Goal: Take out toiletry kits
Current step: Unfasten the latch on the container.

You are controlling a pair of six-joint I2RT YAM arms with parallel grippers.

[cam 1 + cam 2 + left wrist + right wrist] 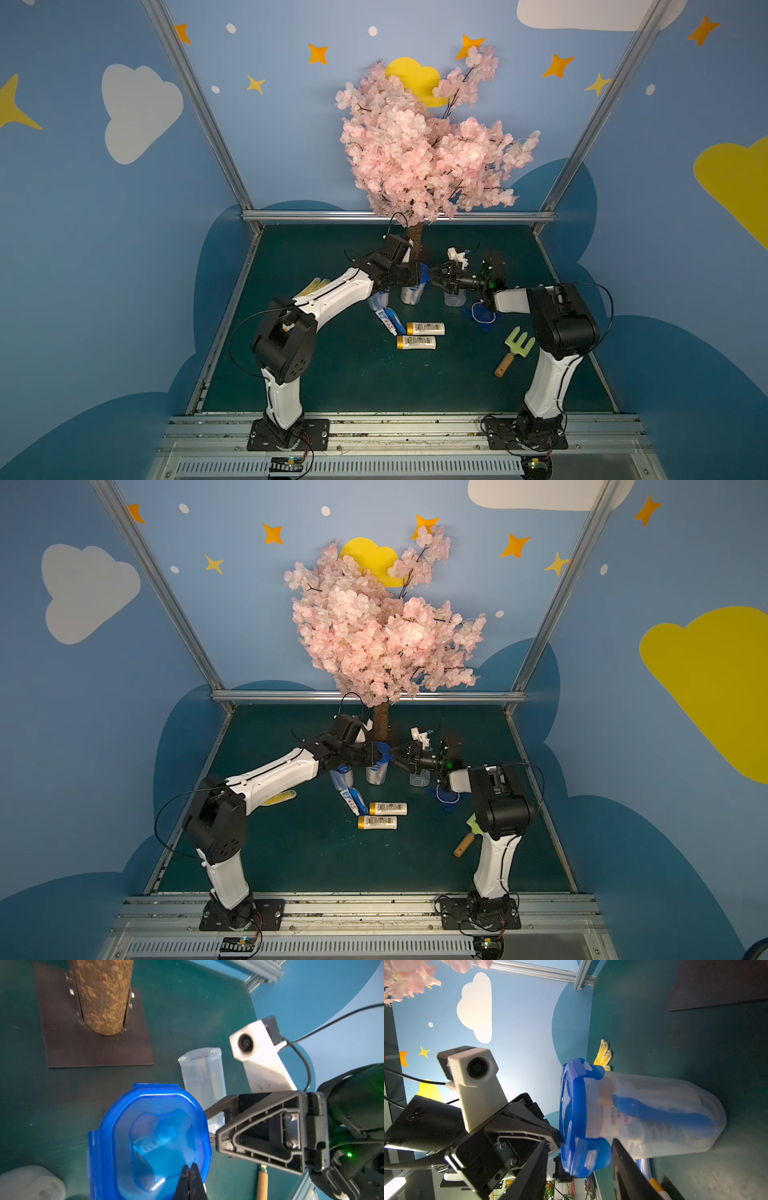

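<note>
Two white bottles with yellow caps lie on the green table beside a toothpaste tube and a blue wrapped piece. A clear jar with a blue clip lid stands upright. Through its wall a blue piece and a white bottle show. My left gripper is shut, its tips resting on top of the lid. My right gripper comes in from the side, jaws apart around one lid clip.
An empty clear jar stands to the right of the lidded one, another jar to the left. A loose blue lid, a garden fork, a yellow glove and the tree trunk are nearby.
</note>
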